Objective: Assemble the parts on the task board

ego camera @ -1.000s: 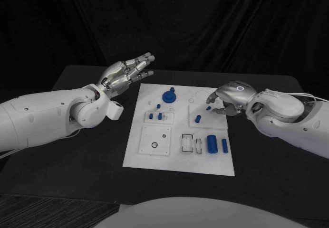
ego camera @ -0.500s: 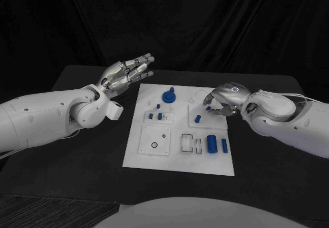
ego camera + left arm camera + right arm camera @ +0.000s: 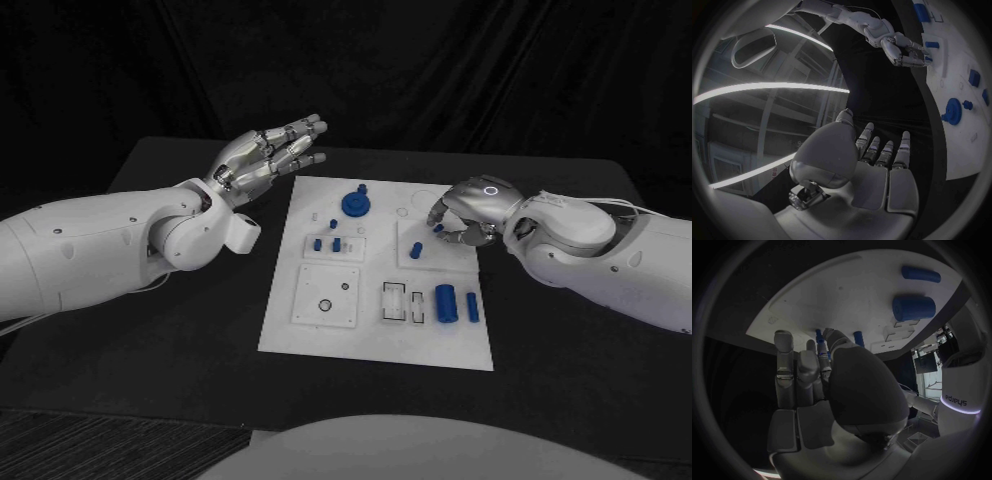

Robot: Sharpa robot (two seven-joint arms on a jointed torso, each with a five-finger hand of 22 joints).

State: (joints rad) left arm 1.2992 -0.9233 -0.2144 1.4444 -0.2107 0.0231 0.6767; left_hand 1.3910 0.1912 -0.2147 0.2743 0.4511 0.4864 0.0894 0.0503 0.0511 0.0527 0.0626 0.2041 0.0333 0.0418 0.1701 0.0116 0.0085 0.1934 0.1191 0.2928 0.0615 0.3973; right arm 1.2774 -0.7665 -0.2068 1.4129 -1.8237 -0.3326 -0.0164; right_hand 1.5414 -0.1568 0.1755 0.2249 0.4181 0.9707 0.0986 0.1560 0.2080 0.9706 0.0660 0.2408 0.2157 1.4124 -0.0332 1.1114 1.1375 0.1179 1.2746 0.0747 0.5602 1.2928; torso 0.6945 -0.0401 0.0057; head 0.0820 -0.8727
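**Two hands at the task board, one raised, one low over its right edge**

Two white arms flank the task board (image 3: 378,330), which I see lying in the middle of the black table (image 3: 173,330), its long side running from near to far.

Left hand (image 3: 264,158): raised over the table off the board's far left corner, palm sideways, fingers straight, holding nothing. In the left wrist view the same hand (image 3: 873,165) shows a bare palm.

Right hand (image 3: 473,208): low over the board's right edge at its far half, fingers curled down and inward toward the board. In the right wrist view a slim blue peg (image 3: 820,342) stands just beside the fingertips (image 3: 784,340); I cannot tell whether the hand pinches it or only touches it, nor whether the fingers are closed.

Parts on the board: a round blue knob (image 3: 355,206) at the far middle; small blue pegs (image 3: 326,243) in the left plate; an upright blue peg (image 3: 417,250) in the right plate, just left of the right hand; a thick blue cylinder (image 3: 446,302) and a thin blue rod (image 3: 473,308) lying side by side near the right edge, at the near half.
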